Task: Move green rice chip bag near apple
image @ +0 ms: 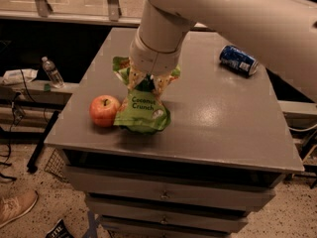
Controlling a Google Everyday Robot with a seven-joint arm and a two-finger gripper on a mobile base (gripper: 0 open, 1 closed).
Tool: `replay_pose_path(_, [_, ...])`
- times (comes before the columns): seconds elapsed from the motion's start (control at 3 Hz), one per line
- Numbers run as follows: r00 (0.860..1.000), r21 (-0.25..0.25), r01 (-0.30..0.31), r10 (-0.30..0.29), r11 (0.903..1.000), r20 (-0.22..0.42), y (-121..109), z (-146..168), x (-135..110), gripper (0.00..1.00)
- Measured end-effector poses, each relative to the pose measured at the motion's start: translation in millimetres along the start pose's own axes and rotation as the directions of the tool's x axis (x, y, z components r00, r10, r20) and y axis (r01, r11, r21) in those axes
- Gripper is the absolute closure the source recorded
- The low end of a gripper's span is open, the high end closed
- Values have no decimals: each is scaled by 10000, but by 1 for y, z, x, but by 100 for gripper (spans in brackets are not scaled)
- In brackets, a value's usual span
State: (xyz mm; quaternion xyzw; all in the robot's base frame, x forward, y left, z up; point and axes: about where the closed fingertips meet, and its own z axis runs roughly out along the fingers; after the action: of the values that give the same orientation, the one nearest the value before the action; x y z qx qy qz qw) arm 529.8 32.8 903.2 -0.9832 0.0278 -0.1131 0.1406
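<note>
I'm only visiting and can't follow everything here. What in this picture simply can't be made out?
The gripper: at the top of the green rice chip bag, mostly hidden under the thick wrist of the arm.
The bag and the apple: the bag's edge overlaps the apple in the camera view, so contact cannot be told.
The blue can: label too small to read.
The arm: its base is cut off by the right edge.

The crinkly bright green plastic chip bag [143, 112] looks glossy and wrinkled. The gripper [146, 83], under the smooth matt cream arm [158, 38], pinches the top of the bag. The grey table top [223, 118] has a dull sheen. The round red apple [104, 111] has waxy skin.
</note>
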Motion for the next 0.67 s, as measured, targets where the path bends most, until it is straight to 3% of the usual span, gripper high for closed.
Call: replay_pose_path(0.67, [9993,62,64,-67,10000,378,-5,18,0,100])
